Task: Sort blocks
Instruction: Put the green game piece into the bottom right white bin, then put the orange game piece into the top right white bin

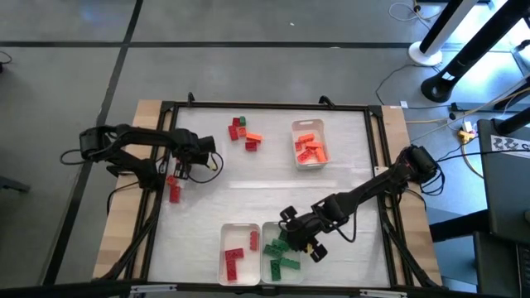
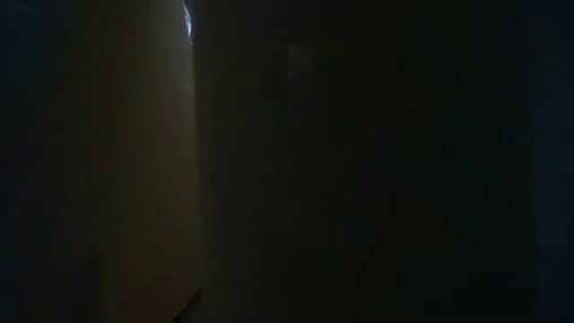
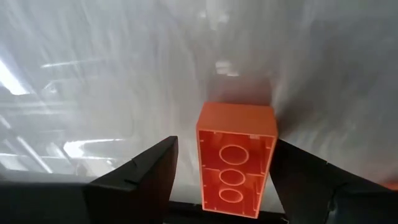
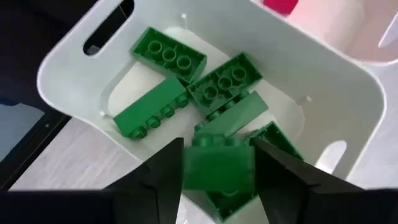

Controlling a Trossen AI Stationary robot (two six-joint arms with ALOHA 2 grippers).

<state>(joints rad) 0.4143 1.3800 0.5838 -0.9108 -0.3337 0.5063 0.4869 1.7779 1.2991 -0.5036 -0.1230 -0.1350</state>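
Risk at release: the right gripper (image 4: 217, 168), over the green tray (image 4: 68, 65) at the near edge, carries a green block (image 4: 219, 167) between parting fingers; dropped onto the piled blocks (image 4: 186, 84), it could bounce out. The left gripper (image 3: 221, 180), at far left, brackets an orange block (image 3: 235, 158) whose contact cannot be told, so a loose hold may slip.

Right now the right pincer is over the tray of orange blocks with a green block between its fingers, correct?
Not quite. The right pincer has a green block between its fingers, but it hangs over the tray of green blocks; the right wrist view shows this. The orange tray sits apart, at the table's far side.
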